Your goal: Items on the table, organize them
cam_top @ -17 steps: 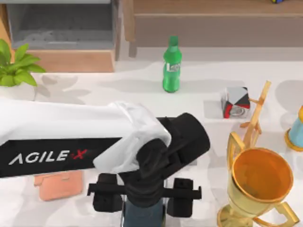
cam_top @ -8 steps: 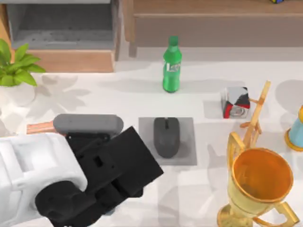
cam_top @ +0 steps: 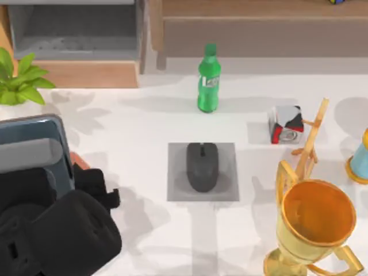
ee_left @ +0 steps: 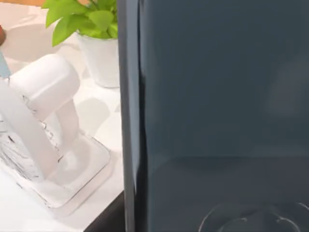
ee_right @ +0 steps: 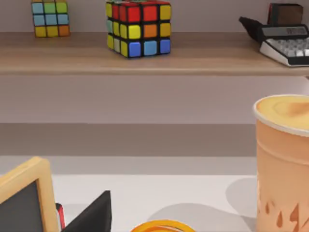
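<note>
Left hand [cam_top: 43, 172]: clamped on smartphone [cam_top: 34, 146], well left of mouse.
Smartphone: slim, glossy blue-grey slab, rounded corners.
Mouse [cam_top: 202, 167]: black matte oval on grey square pad [cam_top: 230, 190], white glossy table [cam_top: 144, 126].

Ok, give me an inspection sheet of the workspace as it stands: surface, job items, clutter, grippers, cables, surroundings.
Surface: white table, glossy, with a grey mat at its middle.
Job's things: black mouse lies on the mat; dark blue-grey smartphone is held up at the table's left, close before the left wrist camera.
Clutter: green bottle upright behind the mat; gold trophy cup at the right; a small red, white and black box; a wooden easel; a potted plant at the left.
Grippers: left gripper carries the smartphone.
Cables: nothing seen.
Surroundings: wooden shelf with two puzzle cubes and a calculator.
</note>
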`<action>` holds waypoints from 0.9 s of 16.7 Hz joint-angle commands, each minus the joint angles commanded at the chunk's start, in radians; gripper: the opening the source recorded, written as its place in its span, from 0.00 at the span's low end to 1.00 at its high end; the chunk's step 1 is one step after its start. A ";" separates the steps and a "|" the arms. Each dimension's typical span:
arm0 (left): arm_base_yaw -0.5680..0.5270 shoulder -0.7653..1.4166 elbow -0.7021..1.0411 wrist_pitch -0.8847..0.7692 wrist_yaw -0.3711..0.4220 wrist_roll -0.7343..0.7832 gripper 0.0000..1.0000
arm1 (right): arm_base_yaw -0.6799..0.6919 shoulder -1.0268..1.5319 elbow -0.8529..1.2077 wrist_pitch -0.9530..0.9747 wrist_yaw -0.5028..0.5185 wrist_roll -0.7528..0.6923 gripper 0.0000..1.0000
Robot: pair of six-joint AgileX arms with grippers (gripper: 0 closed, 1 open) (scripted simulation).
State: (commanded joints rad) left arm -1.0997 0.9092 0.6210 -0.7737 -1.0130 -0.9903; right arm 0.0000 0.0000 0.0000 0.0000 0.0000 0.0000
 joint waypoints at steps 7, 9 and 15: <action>-0.006 -0.009 0.011 0.012 0.007 0.013 0.00 | 0.000 0.000 0.000 0.000 0.000 0.000 1.00; -0.032 -0.015 0.039 0.066 0.052 0.062 0.00 | 0.000 0.000 0.000 0.000 0.000 0.000 1.00; -0.055 -0.008 0.063 0.272 0.174 0.254 0.00 | 0.000 0.000 0.000 0.000 0.000 0.000 1.00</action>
State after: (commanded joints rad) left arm -1.1551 0.9012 0.6844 -0.5015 -0.8387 -0.7367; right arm 0.0000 0.0000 0.0000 0.0000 0.0000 0.0000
